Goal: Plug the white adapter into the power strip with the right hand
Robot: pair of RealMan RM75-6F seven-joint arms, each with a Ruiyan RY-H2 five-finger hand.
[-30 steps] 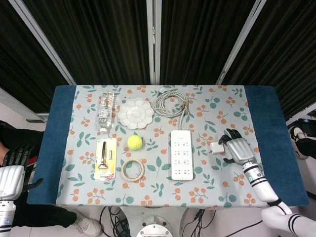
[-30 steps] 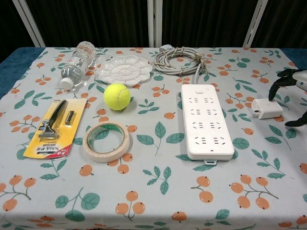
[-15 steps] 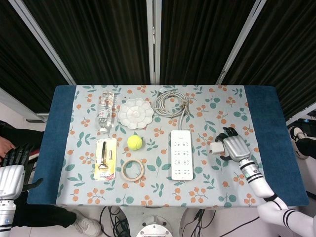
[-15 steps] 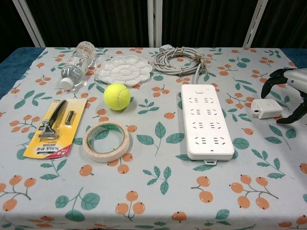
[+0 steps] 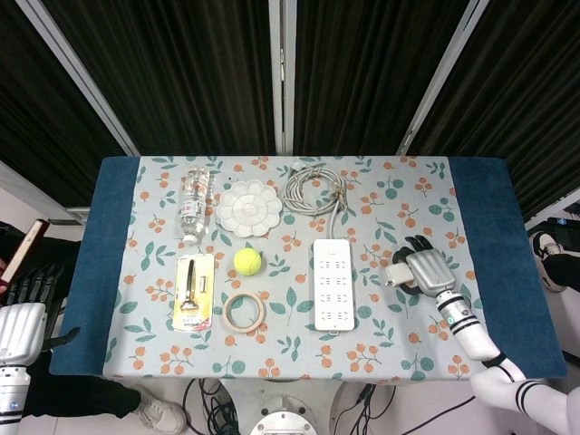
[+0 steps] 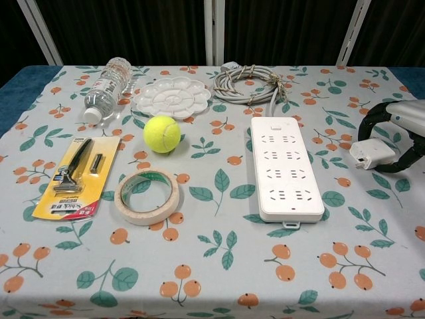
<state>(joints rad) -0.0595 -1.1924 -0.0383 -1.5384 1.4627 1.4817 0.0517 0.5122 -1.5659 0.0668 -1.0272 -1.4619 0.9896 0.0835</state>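
The right hand (image 6: 398,133) curls around the small white plastic adapter (image 6: 370,153), gripping it just right of the long white power strip (image 6: 284,166) on the tabletop, apparently ready for lifting toward a socket.

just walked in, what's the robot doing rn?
The right robot hand is curled around the white adapter to the right of the power strip; whether it is gripped or lifted is unclear. Nothing is plugged into the strip. The left robot hand idles off the table's left edge, holding nothing.
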